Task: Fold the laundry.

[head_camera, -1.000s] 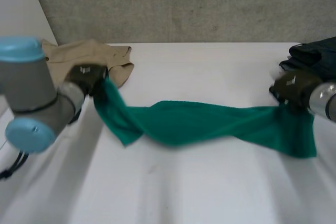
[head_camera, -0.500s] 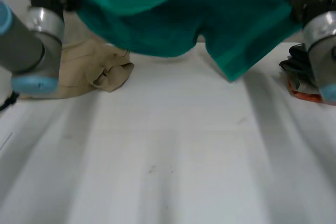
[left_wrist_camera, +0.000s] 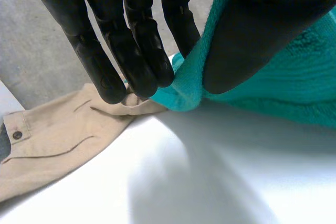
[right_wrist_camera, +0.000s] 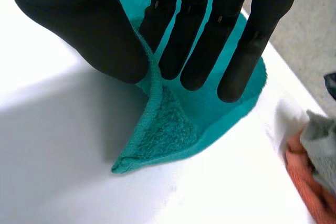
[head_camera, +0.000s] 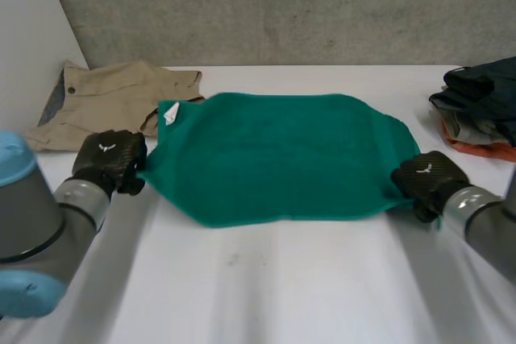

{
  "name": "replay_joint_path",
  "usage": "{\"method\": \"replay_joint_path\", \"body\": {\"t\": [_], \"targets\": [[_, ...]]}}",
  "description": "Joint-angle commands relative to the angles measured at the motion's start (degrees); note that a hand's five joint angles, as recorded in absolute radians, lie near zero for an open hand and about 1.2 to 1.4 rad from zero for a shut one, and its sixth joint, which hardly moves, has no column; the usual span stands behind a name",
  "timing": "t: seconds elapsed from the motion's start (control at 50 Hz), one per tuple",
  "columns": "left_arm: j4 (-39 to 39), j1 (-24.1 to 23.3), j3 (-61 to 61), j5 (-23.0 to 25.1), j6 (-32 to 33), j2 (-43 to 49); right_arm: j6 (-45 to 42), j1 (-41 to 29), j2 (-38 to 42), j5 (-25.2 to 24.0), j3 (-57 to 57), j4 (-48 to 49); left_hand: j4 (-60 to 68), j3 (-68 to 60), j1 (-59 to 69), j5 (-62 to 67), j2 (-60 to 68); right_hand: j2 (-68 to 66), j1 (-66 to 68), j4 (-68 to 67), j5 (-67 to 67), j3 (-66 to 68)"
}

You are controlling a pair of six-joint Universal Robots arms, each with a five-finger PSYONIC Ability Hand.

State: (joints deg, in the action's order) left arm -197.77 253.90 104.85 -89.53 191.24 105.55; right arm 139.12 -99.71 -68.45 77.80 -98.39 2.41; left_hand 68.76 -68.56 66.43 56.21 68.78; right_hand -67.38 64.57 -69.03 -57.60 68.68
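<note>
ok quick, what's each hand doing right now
Left hand: shut on the green towel, pinching a near corner between thumb and fingers.
Right hand: shut on the green towel, pinching the other near corner the same way.

The white tabletop (head_camera: 282,288) carries a green towel (head_camera: 274,155) spread flat across its middle, beige trousers (head_camera: 113,98) at its far left corner, and a heap of dark clothes (head_camera: 484,98) at its right edge.
</note>
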Motion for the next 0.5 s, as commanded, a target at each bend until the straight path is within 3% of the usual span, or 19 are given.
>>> {"method": "replay_joint_path", "body": {"t": [0.02, 0.04, 0.1, 0.16, 0.22, 0.36, 0.5], "targets": [[16.69, 0.1, 4.4, 3.48, 2.9, -12.11, -10.77, 6.53, -11.69, -1.33, -0.05, -19.7, 11.24, -11.44, 13.57, 13.79, 11.22, -12.62, 15.43, -10.97, -12.4, 11.32], [23.33, 0.1, 5.27, 4.44, 6.74, -14.56, -13.59, 7.33, -12.84, -1.33, -0.31, -22.16, 11.24, -11.44, 13.57, 13.79, 11.22, -12.62, 15.43, -10.97, -12.4, 11.32], [33.19, 0.63, 7.82, 5.33, 15.09, -17.73, -24.57, 10.49, -16.36, -0.46, -2.77, -30.87, 11.24, -11.44, 13.57, 13.79, 11.22, -12.62, 15.43, -10.97, -12.4, 11.32], [36.92, 1.42, 9.85, 5.33, 20.13, -19.06, -32.23, 13.04, -17.59, -1.16, -4.09, -33.87, 11.24, -11.44, 13.57, 13.79, 11.22, -12.62, 15.43, -10.97, -12.4, 11.32], [35.09, 1.86, 10.99, 5.24, 22.78, -19.42, -30.33, 13.48, -17.33, -1.51, -3.92, -30.12, 11.24, -11.44, 13.57, 13.79, 11.22, -12.62, 15.43, -10.97, -12.4, 11.32], [22.44, 1.6, 9.07, 5.24, 19.62, -16.88, -18.02, 9.89, -10.4, -0.64, -2.78, -14.47, 11.24, -11.44, 13.57, 13.79, 11.22, -12.62, 15.43, -10.97, -12.4, 11.32], [11.71, -0.16, -0.05, 3.49, 15.14, -3.28, -15.28, 5.31, 0.76, 5.16, 3.98, -9.35, 11.24, -11.44, 13.57, 13.79, 11.22, -12.62, 15.43, -10.97, -12.4, 11.32]]}}
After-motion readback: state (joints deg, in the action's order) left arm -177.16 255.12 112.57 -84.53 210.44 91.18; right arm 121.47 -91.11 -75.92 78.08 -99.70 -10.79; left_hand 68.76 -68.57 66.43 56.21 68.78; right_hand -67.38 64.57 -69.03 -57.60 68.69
